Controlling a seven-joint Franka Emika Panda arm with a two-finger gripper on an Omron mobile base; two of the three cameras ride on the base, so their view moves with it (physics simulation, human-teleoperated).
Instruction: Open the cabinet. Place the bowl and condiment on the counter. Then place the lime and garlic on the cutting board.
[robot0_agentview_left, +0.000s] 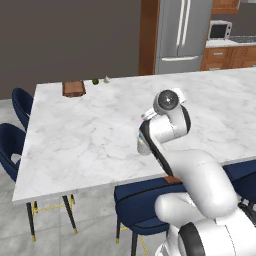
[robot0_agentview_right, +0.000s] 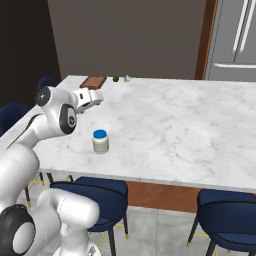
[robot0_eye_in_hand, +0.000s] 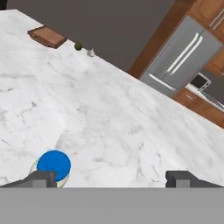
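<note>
Condiment (robot0_agentview_right: 100, 141) standing upright on the counter (robot0_agentview_right: 170, 125) near its front edge, free of the gripper (robot0_eye_in_hand: 111, 178), whose jaws look spread wide with nothing between them. Probably light, rigid and smooth-sided, so likely to slip or tip: best pinched across the pale body just under the blue lid. Lime (robot0_eye_in_hand: 78, 46) and garlic (robot0_eye_in_hand: 91, 53) sitting far off beside the cutting board (robot0_eye_in_hand: 47, 36), not on it.

The condiment (robot0_agentview_right: 100, 141) stands upright on the desk (robot0_agentview_right: 170, 130); cutting board (robot0_agentview_right: 93, 81), lime (robot0_agentview_right: 115, 78) and garlic (robot0_agentview_right: 127, 78) sit along its far edge
</note>
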